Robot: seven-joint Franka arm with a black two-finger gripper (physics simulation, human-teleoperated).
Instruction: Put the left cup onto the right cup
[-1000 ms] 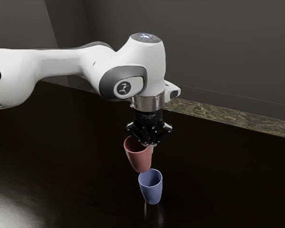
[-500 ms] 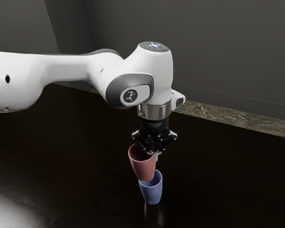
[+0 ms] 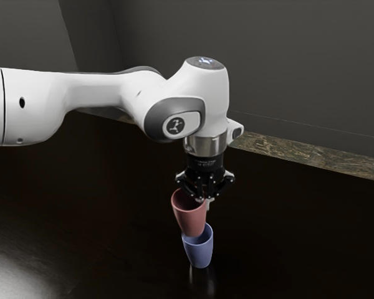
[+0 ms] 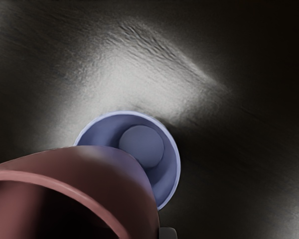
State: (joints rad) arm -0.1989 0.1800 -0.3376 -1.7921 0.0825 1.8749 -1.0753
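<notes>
We count two cups and one gripper. The gripper (image 3: 205,198) is closed narrowly on the rim wall of the red cup (image 3: 189,215) and holds it tilted, its base at the mouth of the blue cup (image 3: 198,250). We cannot tell whether the two touch. The blue cup stands upright on the dark table (image 3: 81,243). The arm joint bears a round emblem (image 3: 173,125) with a white symbol, not legible as text. The wrist view adds the blue cup's inner floor (image 4: 142,144), partly covered by the red cup (image 4: 74,184).

I worked in a bare, dim room of no plain sort: dark glossy table (image 3: 62,249), flat grey walls (image 3: 287,56), mottled stone ledge (image 3: 299,152).
</notes>
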